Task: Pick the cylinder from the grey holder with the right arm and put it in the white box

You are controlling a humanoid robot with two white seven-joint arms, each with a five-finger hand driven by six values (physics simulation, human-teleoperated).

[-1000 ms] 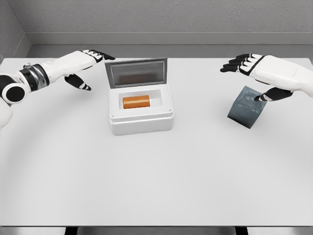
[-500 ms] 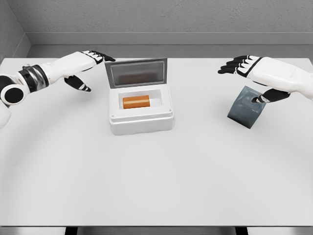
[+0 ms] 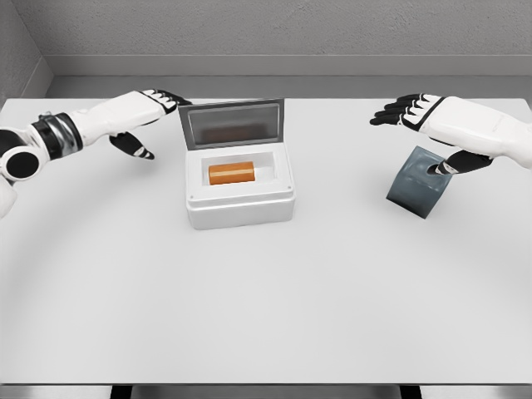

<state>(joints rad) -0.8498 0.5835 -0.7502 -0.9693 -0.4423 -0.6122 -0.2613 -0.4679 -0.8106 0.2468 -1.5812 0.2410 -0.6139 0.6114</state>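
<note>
An orange cylinder lies on its side inside the white box, whose grey lid stands open at the back. The dark grey holder sits tilted on the table at the right. My right hand hovers just above and behind the holder, fingers spread and holding nothing, thumb over the holder's top edge. My left hand floats left of the box lid, fingers extended, its fingertips close to the lid's upper left corner.
The white table stretches wide in front of the box. A grey wall runs along the back, with a ledge behind the table's far edge.
My left arm has drawn slightly back toward the left. The right hand has shifted a little left, then held still. The cylinder and box have not moved.
</note>
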